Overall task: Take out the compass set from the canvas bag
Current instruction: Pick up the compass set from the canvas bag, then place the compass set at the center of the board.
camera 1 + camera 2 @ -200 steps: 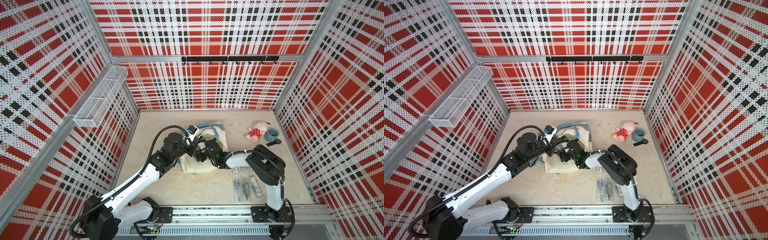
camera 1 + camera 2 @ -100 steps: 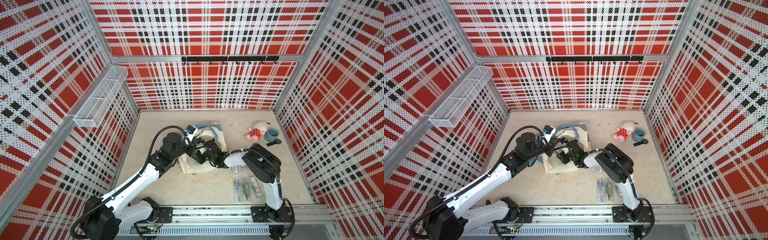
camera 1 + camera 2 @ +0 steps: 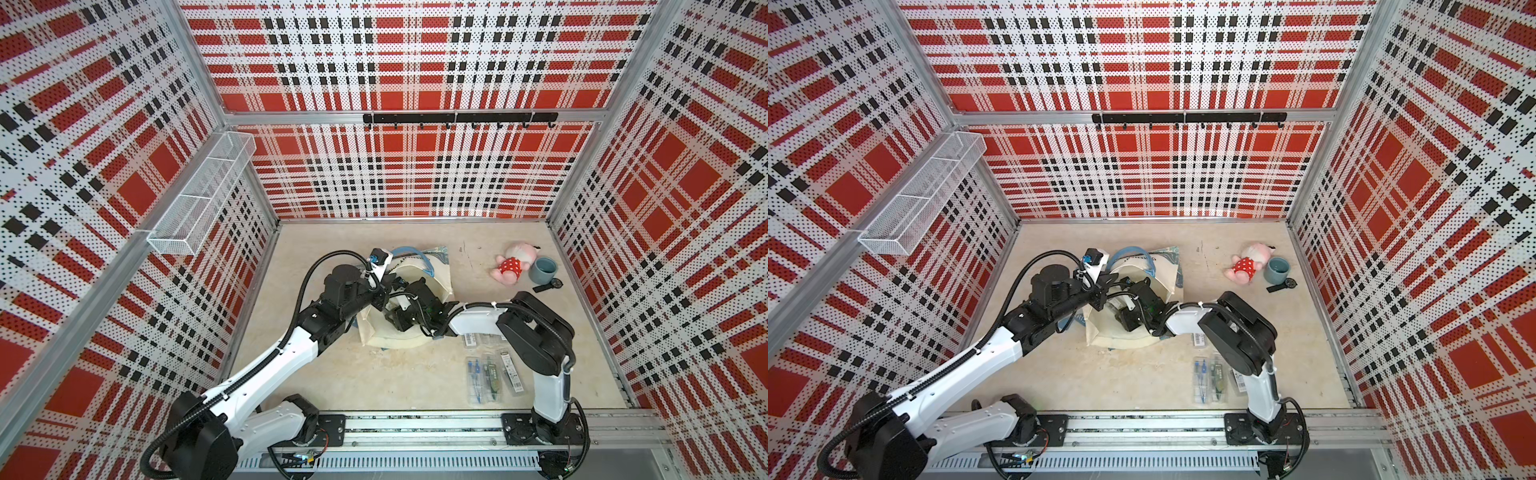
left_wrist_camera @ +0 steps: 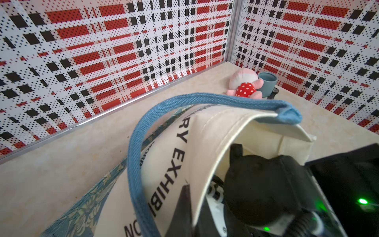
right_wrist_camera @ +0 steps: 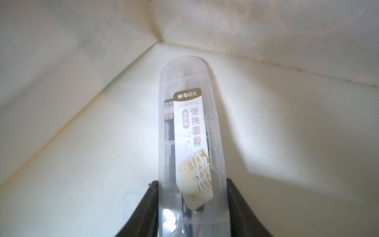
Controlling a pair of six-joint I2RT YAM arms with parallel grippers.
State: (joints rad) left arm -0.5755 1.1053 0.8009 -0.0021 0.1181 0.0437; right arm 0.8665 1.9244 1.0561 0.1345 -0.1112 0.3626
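Note:
The cream canvas bag lies on the floor with its mouth lifted. In the left wrist view its black lettering, blue handle and floral band show. My left gripper is shut on the bag's upper rim, one finger outside and one inside. My right arm's wrist reaches into the mouth, so its fingers are hidden in both top views. Inside the bag, my right gripper is shut on the near end of the compass set, a clear plastic case with a white label.
Several clear cases lie on the floor by the right arm's base. A pink plush toy, a grey-blue cup and a small black item sit at the back right. A wire basket hangs on the left wall.
The right gripper's jaws have closed onto the compass set inside the bag, and the right arm's elbow has shifted slightly right. The left gripper still holds the rim.

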